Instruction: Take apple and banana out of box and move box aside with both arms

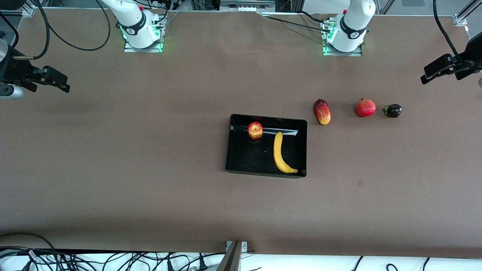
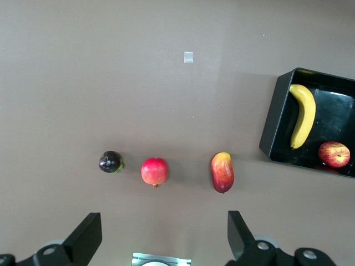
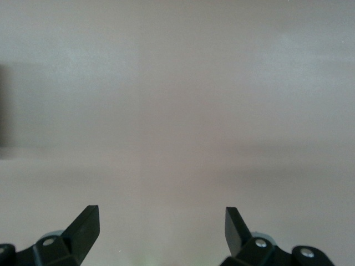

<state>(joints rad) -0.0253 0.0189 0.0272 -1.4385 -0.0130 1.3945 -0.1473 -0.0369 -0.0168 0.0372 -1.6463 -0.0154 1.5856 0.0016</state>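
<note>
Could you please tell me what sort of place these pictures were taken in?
Probably a robotics lab bench: two arm bases bolted to a brown-covered table, loose cables along its edge, and toy-like fruit, an apple and banana, in a black bin.

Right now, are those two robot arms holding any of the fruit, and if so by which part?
Nothing is held. The left gripper and right gripper are both open and empty, up over bare table. The apple and banana lie in the box.
</note>
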